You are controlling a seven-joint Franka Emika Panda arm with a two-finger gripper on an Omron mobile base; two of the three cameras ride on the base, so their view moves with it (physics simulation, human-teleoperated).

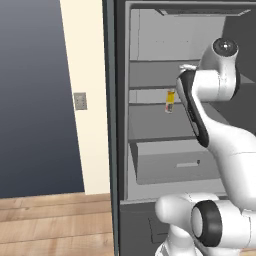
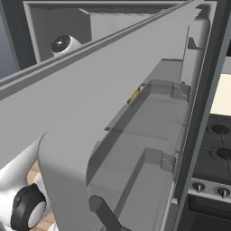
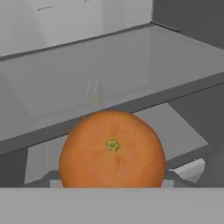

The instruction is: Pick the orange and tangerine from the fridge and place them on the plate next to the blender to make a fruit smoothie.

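An orange (image 3: 112, 151), a smooth ball with a small green stem scar, sits very close in the hand view. It hangs in front of the fridge shelf edges, right where my fingertips rise, and they are hidden behind and below it. My gripper appears shut on it. The fridge (image 1: 150, 75) stands open, with pale grey shelves inside. In the left base view my arm reaches in at the height of the upper shelves, and the forearm covers the hand. The tangerine, the plate and the blender are out of view.
A small yellow-labelled can (image 1: 170, 101) stands on a middle shelf and shows faintly through the glass shelf (image 3: 131, 70). Below is a pale drawer (image 1: 175, 162). The open fridge door (image 2: 113, 113) with its bins is close on the right side, and a stove (image 2: 216, 144) lies beyond it.
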